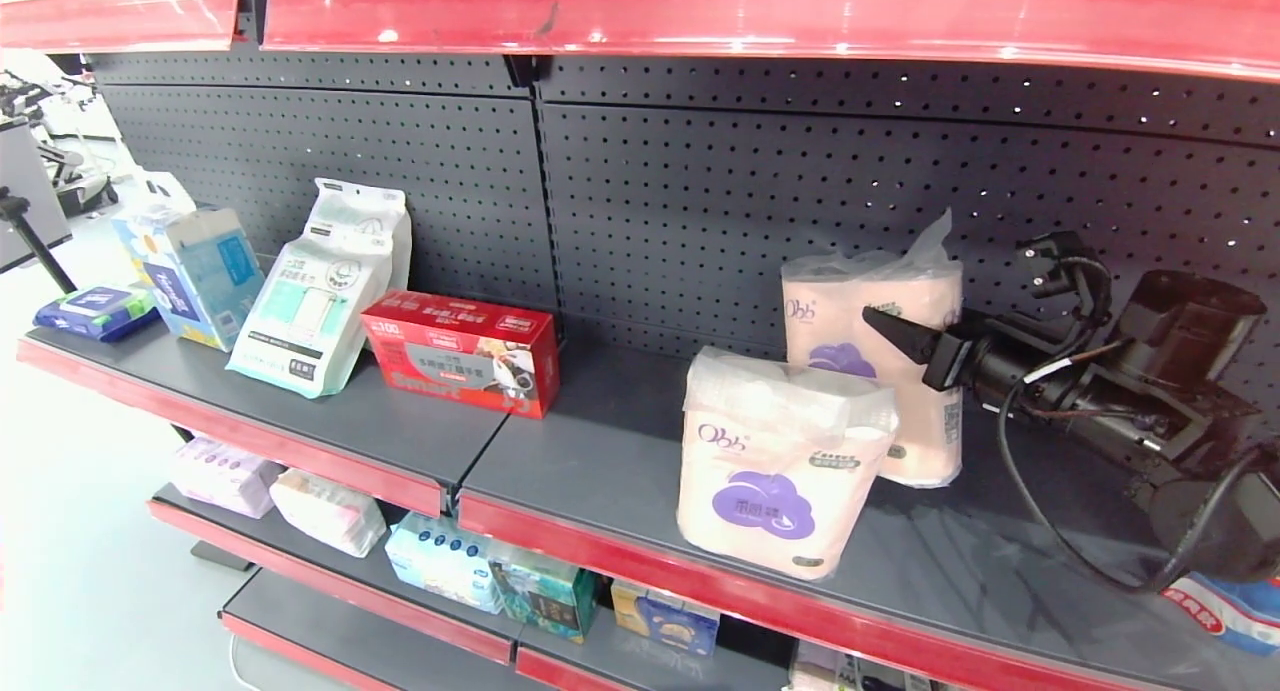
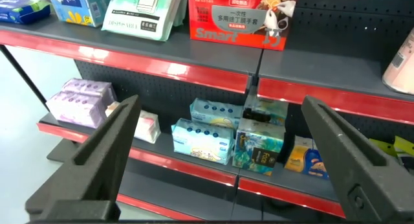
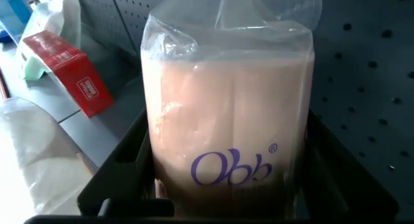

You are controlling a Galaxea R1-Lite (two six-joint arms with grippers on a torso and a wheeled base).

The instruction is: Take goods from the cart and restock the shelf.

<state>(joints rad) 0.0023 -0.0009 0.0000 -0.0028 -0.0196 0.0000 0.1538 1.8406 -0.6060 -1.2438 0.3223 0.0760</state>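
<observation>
Placing step: right claw [image 1: 900, 336] closed on the rear toilet roll pack [image 1: 870, 286], which is still held just above the shelf [image 1: 600, 451] right of centre; left claw [image 2: 220, 104] open, empty; next likely set down, release, back out.

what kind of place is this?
Likely a shop aisle or a mock-up: tiered shelves with red edge strips, pegboard back, packaged goods like the tissue-roll pack and red box.
</observation>
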